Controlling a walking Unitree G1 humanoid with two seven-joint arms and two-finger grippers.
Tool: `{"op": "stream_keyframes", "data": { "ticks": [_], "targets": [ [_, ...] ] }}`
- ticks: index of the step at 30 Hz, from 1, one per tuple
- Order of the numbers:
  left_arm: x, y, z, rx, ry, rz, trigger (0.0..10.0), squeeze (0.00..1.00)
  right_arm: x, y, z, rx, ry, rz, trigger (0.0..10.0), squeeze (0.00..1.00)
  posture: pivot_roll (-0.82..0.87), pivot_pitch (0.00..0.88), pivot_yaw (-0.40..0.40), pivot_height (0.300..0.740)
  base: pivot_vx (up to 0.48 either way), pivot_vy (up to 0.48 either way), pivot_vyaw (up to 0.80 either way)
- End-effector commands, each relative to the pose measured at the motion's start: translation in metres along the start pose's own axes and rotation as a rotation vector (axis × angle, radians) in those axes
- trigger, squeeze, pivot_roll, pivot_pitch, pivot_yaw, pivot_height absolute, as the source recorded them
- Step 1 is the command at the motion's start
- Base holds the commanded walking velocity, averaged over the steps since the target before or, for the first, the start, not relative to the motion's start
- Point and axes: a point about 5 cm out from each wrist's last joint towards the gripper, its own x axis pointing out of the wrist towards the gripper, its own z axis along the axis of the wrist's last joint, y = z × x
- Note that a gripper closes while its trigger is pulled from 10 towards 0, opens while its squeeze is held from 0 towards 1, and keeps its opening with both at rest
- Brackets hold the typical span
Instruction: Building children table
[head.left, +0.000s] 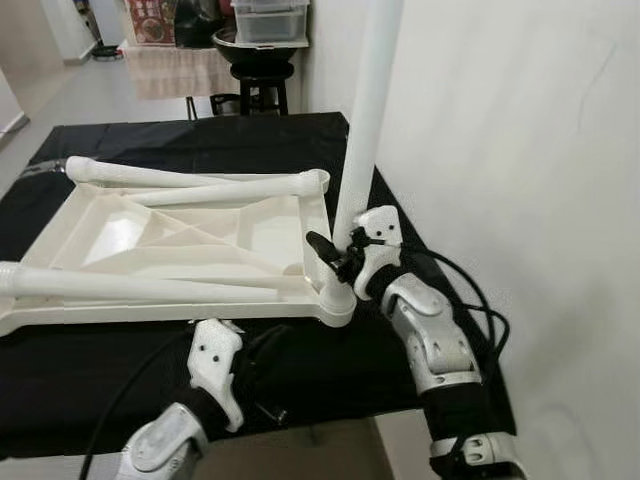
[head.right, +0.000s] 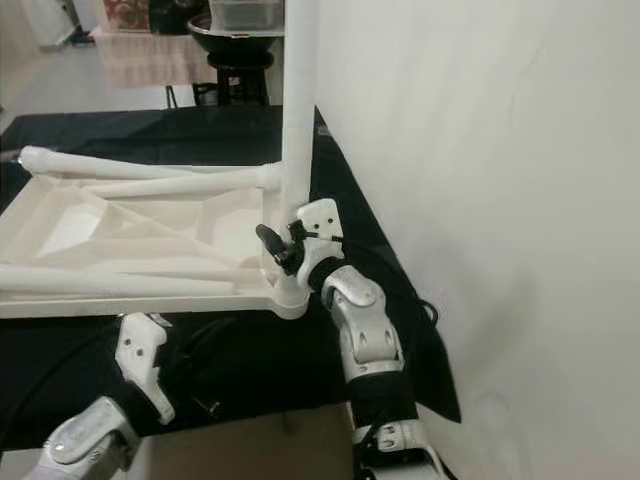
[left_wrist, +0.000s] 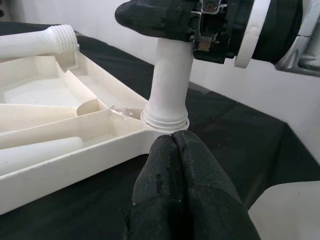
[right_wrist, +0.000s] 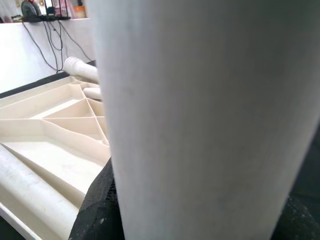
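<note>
An upturned white tabletop (head.left: 170, 250) is laid underside-up on a surface (head.left: 200, 140) draped in black cloth, its ribbed underside shown as triangular compartments. One white leg (head.left: 365, 110) is stood upright in the corner socket (left_wrist: 165, 120) nearest the robot's right, at the tabletop's near right corner. Low on this upright leg, just above the socket, the right end effector (head.left: 345, 255) is clenched around it, black fingers (left_wrist: 155, 17) being seen wrapped on the shaft in the left wrist view. Three further loose legs are laid flat across the tabletop: one (head.left: 160, 173) along the far edge with its threaded end (left_wrist: 62, 37) exposed, one (head.left: 235, 190) just in front of it, and one (head.left: 140, 285) along the near edge.

The left end effector (left_wrist: 175, 145) is held with fingers pressed together and empty, just off the tabletop's near rim, pointed toward the socket. A white wall (head.left: 520, 150) is found close on the right, with the cloth's right edge running beside it, so little room is left there. Open floor and a dark stool (head.left: 262, 75) are seen beyond the far edge.
</note>
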Motion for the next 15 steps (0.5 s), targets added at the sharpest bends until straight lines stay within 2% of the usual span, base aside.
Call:
{"op": "stream_keyframes", "data": {
  "ticks": [1,4,5,6,7,10,11,12,13,15],
  "targets": [
    [0.000,0.001,0.000,-0.006,0.007,0.002,10.0,0.00,-0.001,-0.002,-0.029,0.052,0.145,0.004,0.0,0.00,0.03,0.060,-0.058,0.740,0.000,0.000,0.00],
    [0.000,0.002,0.000,-0.003,0.004,0.015,10.0,0.00,0.000,0.003,-0.027,0.054,0.140,0.055,0.0,0.00,0.04,0.058,-0.057,0.740,0.000,0.000,0.00],
    [0.000,0.002,0.000,-0.001,0.006,0.012,10.0,0.00,0.001,0.004,-0.025,0.019,0.147,0.093,6.2,0.00,0.03,0.057,-0.051,0.740,0.000,0.000,0.00],
    [0.000,0.002,0.000,-0.001,0.007,0.009,10.0,0.00,0.000,0.007,-0.021,-0.008,0.148,0.116,10.0,0.00,0.03,0.057,-0.051,0.740,0.000,0.000,0.00],
    [0.000,0.002,0.000,0.000,0.008,0.008,10.0,0.00,-0.001,0.008,-0.019,-0.027,0.149,0.127,10.0,0.00,0.03,0.057,-0.051,0.740,0.000,0.000,0.00],
    [0.001,0.002,0.000,-0.001,0.008,0.005,10.0,0.00,-0.002,0.007,-0.008,-0.002,0.102,0.180,10.0,0.00,0.03,0.057,-0.051,0.740,0.000,0.000,0.00],
    [0.001,0.002,0.000,-0.002,0.007,0.005,10.0,0.00,-0.001,0.004,-0.004,-0.009,0.093,0.236,10.0,1.00,0.03,0.055,-0.054,0.740,0.000,0.000,0.00],
    [0.001,0.002,0.000,-0.002,0.007,0.005,10.0,0.00,-0.001,0.004,-0.004,-0.009,0.093,0.236,10.0,1.00,0.03,0.055,-0.054,0.740,0.000,0.000,0.00],
    [0.002,0.001,0.000,-0.002,0.006,0.005,10.0,0.00,-0.002,-0.003,0.003,-0.052,0.080,0.374,10.0,1.00,0.03,0.052,-0.059,0.740,0.000,0.000,0.00],
    [0.003,0.001,0.000,-0.002,0.005,0.007,10.0,0.00,-0.003,-0.006,0.007,-0.083,0.075,0.460,10.0,1.00,0.03,0.052,-0.059,0.740,0.000,0.000,0.00]
  ]
}}
